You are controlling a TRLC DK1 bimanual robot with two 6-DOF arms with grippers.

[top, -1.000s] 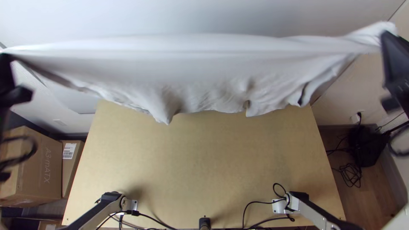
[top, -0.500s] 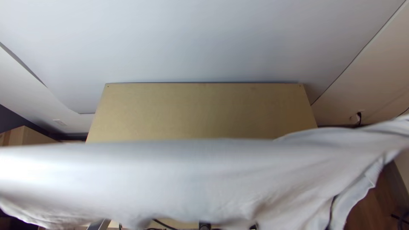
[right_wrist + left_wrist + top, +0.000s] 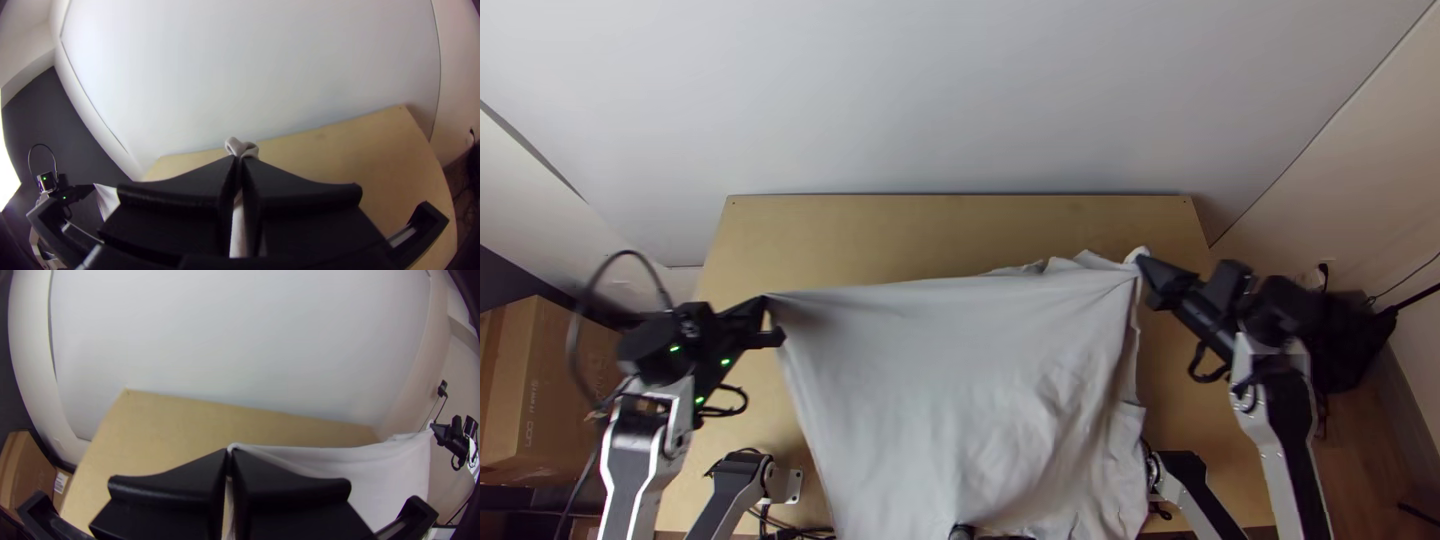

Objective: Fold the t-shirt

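T-shirt (image 3: 960,400) stretched between my two hands, its held edge running across the middle of the frame.
My left hand (image 3: 229,456) is clamped together on the upper-left corner, my right hand (image 3: 238,159) pinched on the upper-right one, with a small bunch poking past the fingertips. Seen from above, the T-shirt drops from that edge toward the bottom of the frame, on the side of my arms' bases; neither hand is clearly nearer its body. Left side fairly smooth, right side creased. I can't tell how much of it touches the counter (image 3: 960,235). I judge I must lower it while drawing toward the far edge, or it may settle in wrinkles. At the left of the frame stands a cardboard box (image 3: 545,400), contents hidden.
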